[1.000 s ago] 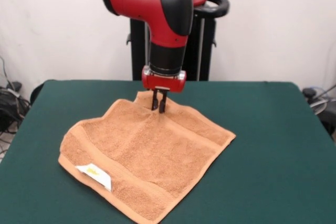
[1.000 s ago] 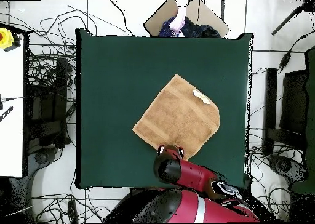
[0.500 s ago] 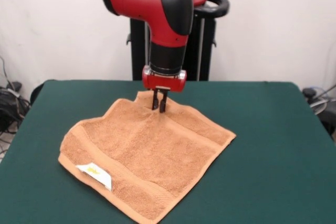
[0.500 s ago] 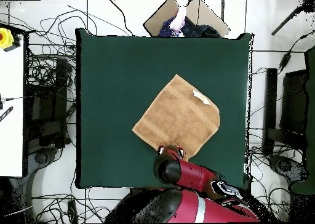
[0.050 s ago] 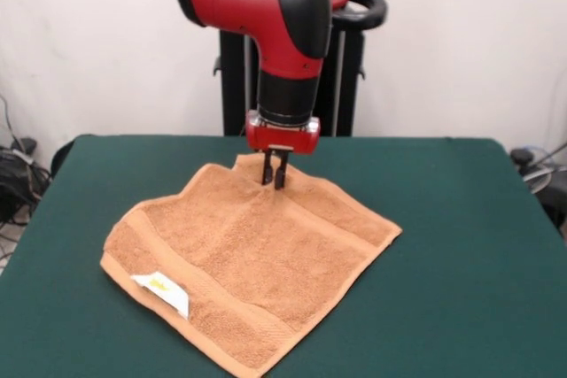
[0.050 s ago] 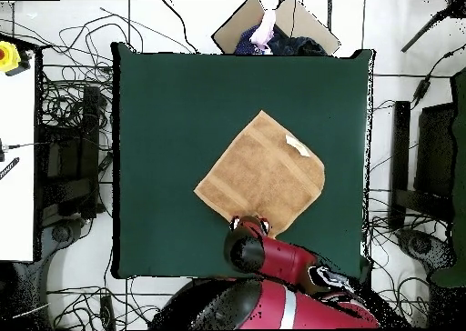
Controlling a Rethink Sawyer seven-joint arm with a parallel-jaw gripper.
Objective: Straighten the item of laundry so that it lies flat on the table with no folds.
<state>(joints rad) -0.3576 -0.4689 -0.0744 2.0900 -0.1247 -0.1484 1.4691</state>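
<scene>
Shifted slightly sideways from a second ago, the tool pinches the far corner of the orange-tan towel, its two dark fingers closed together on the cloth. From that corner the towel spreads across the middle of the green tabletop as a diamond, nearly flat, with a low ridge at the pinched corner. A white label sits on the towel's edge farthest from the tool.
</scene>
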